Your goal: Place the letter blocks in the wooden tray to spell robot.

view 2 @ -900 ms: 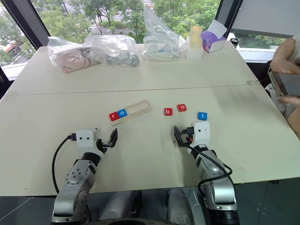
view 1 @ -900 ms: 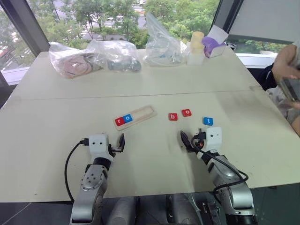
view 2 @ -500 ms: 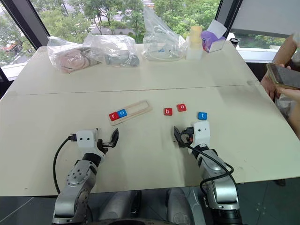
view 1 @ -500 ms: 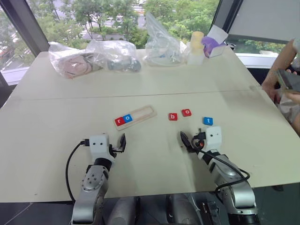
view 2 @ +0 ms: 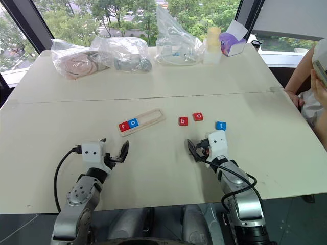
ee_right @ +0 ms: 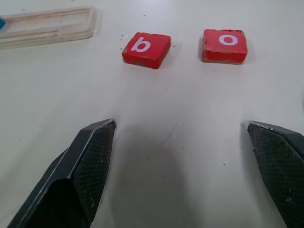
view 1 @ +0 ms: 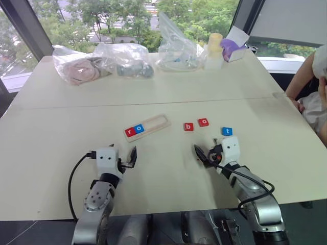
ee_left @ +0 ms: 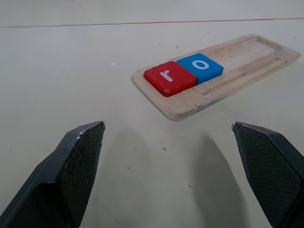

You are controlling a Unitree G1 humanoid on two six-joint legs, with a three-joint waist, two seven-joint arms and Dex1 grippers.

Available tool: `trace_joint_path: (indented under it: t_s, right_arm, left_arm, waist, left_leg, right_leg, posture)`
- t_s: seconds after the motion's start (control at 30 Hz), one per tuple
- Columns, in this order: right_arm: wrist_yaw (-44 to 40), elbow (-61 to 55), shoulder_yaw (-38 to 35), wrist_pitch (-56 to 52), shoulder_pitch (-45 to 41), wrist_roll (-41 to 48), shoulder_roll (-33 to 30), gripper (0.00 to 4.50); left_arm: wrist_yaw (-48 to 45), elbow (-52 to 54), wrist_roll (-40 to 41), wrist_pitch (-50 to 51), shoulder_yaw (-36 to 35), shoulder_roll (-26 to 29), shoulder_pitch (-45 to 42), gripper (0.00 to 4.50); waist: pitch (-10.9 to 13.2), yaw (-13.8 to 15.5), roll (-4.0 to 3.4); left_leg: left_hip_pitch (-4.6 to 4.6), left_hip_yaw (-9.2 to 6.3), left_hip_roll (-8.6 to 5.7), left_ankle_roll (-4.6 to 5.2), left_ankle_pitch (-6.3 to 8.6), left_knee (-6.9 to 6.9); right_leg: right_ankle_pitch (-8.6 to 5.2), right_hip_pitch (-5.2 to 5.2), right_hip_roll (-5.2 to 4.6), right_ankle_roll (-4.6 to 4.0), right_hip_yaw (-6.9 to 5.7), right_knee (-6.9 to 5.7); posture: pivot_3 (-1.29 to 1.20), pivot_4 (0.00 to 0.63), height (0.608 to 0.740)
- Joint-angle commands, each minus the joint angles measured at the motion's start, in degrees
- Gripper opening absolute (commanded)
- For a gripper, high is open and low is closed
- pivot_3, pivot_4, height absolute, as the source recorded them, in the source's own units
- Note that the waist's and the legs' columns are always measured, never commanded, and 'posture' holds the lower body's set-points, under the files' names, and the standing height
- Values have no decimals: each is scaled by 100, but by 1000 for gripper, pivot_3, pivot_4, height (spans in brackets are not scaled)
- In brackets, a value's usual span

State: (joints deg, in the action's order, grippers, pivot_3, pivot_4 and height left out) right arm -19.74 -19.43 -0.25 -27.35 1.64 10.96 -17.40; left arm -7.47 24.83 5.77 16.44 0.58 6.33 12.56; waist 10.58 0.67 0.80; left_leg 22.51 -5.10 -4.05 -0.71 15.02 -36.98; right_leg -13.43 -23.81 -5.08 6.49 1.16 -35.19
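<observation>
The tray (view 1: 147, 126) holds the red r (ee_left: 169, 78) and blue o (ee_left: 200, 67). The b (ee_right: 146, 49), red o (ee_right: 224, 45) and t (view 1: 227, 131) wait on the table (view 1: 61, 127). Both the left gripper (ee_left: 171, 175) and the right gripper (ee_right: 185, 175) are spread wide, empty.

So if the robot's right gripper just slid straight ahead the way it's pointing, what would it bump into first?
Most likely the red b block or the red o block. Both lie ahead of the open right gripper, one toward each finger, so it might even slip between them. Depth is hard to judge.
</observation>
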Motion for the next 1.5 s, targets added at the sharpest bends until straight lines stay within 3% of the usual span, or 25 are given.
trace_joint_path:
  t_s: [0.03,0.2,0.33,0.5,0.63,0.8,0.97,1.23,1.5]
  right_arm:
    - [-713,-382,-138,-237,-269,514,-430,4466]
    - [-1916,-566,-470,-872,-887,1373,-1536,4466]
    - [-2877,-560,-260,-922,-1426,1704,-2262,4466]
    - [-3484,-519,31,-804,-1921,1718,-2631,4466]
    - [-3720,-146,297,-602,-2550,1546,-2611,4466]
    - [-3713,-426,362,-724,-2571,1637,-2622,4466]
    - [-3524,-760,250,-780,-2195,1622,-2696,4466]
    - [-3114,-1469,-65,-1254,-1674,1870,-2797,4466]
    - [-2881,-1727,-190,-1464,-1515,2023,-2809,4466]
  left_arm:
    - [-330,580,210,-72,-99,249,104,4500]
    - [-1217,1253,1171,673,-592,1121,-63,4500]
    - [-2449,998,2042,1094,-1126,2328,-622,4500]
    - [-3466,-97,2359,1085,-1439,3246,-1443,4500]
    - [-4994,-1805,2181,508,-994,3850,-2599,4500]
    - [-6265,-3700,1684,-367,-321,3908,-3794,4500]
    - [-6724,-4999,1189,-1130,169,3516,-4525,4500]
    - [-6896,-6513,622,-2124,394,2957,-5055,4500]
    - [-6445,-7520,218,-3113,379,2616,-5294,4500]
  waist:
    - [5,-9,0]
    - [23,-5,-15]
    - [26,-1,-17]
    - [27,-5,-17]
    - [31,1,-14]
    - [30,0,-13]
    - [30,4,-12]
    - [30,-8,-12]
    - [28,9,-9]
  left_leg:
    - [0,0,0,0,0,0]
    - [1,0,2,1,0,1]
    - [2,-3,2,2,-1,-1]
    - [3,0,1,7,2,2]
    - [14,10,-2,7,2,-1]
    - [21,6,-2,6,0,-2]
    - [91,9,-8,-14,-11,-10]
    - [91,9,-7,6,0,-13]
    - [85,8,-9,7,-1,-24]
  right_leg:
    - [0,0,0,0,0,0]
    - [10,-2,1,-19,-1,-1]
    - [9,-2,4,-17,-10,-2]
    - [11,1,1,-19,-11,6]
    - [15,-17,-1,-22,-4,3]
    - [20,-21,-1,-24,-8,5]
    - [47,-97,-6,17,-4,-4]
    - [53,-97,-6,16,-2,-6]
    - [63,-84,-7,24,-2,-6]
  posture:
    - [0,150,740]
    - [0,150,740]
    - [0,150,740]
    - [0,150,740]
    - [0,150,740]
    - [0,150,740]
    - [0,150,740]
    - [0,150,740]
    - [0,150,740]
